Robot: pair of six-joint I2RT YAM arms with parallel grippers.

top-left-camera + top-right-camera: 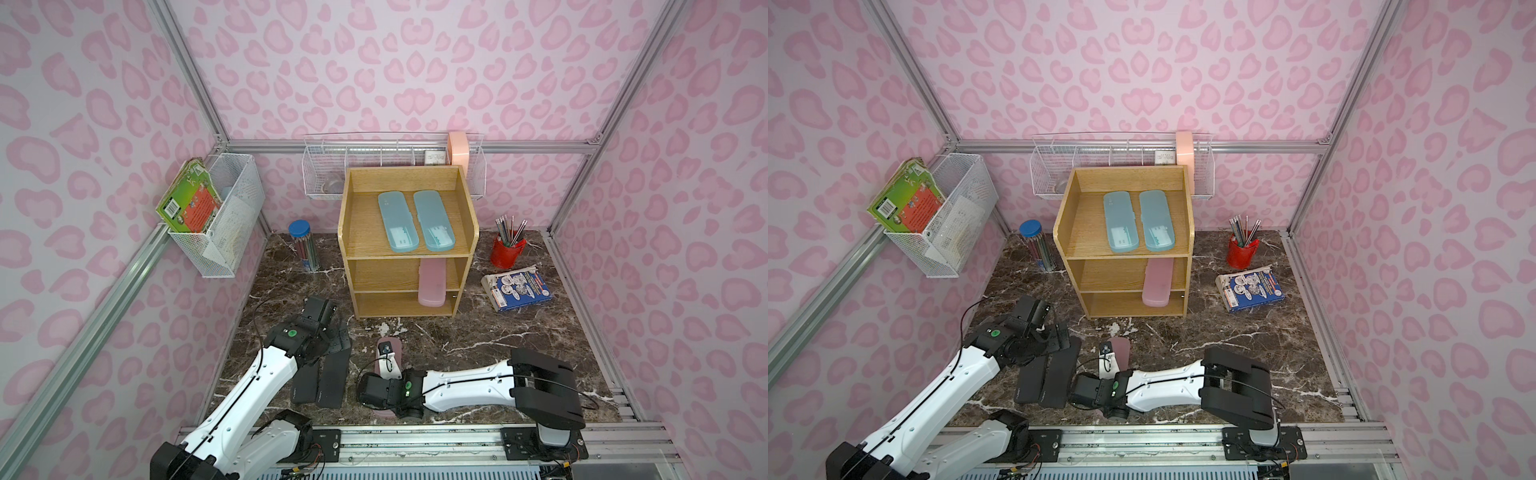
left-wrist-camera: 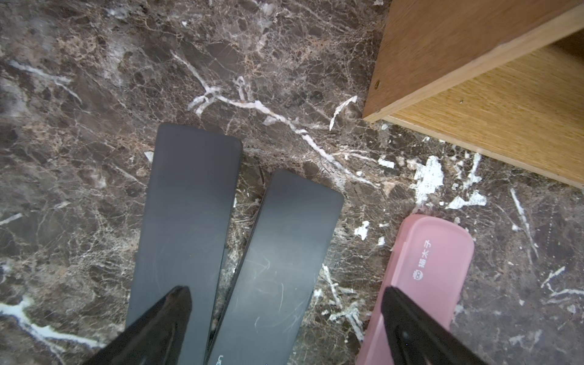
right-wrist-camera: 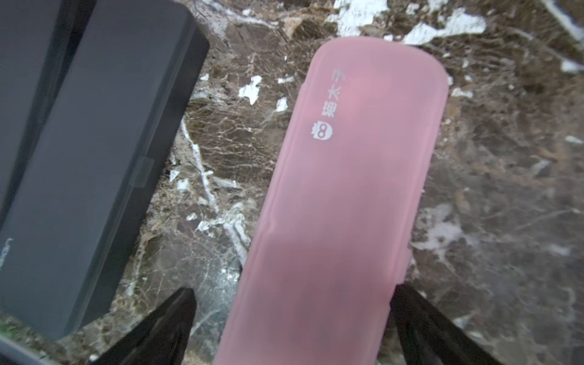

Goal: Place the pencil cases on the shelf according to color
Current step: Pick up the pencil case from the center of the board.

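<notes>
Plainly, the coming move turns on how the translucent pink flat pencil case (image 3: 347,189) lies under the right fingers (image 3: 170,322). It rests flat on the dark marble surface (image 1: 478,332). Its long axis runs away from the right wrist, and its rounded far end points towards the front of the light oak three-tier wooden shelf (image 1: 407,257). The right fingers are spread wide and grip nothing. They straddle the case across its narrow width: one tip sits just beside one long edge, the other stands apart from the opposite edge with bare marble between. Closing across that width looks like the next step, and the uneven gap could nudge the case sideways before both fingers bear on it.

The left fingers (image 2: 164,319) are also spread and empty, poised over the two matte black flat cases (image 1: 320,382) just beside the pink one, so the right arm is the better placed.

Two translucent light blue cases (image 1: 415,222) lie side by side on the shelf's top tier. A second pink case (image 1: 432,284) sits on the middle tier, overhanging its front edge, which is probably where this one belongs.
</notes>
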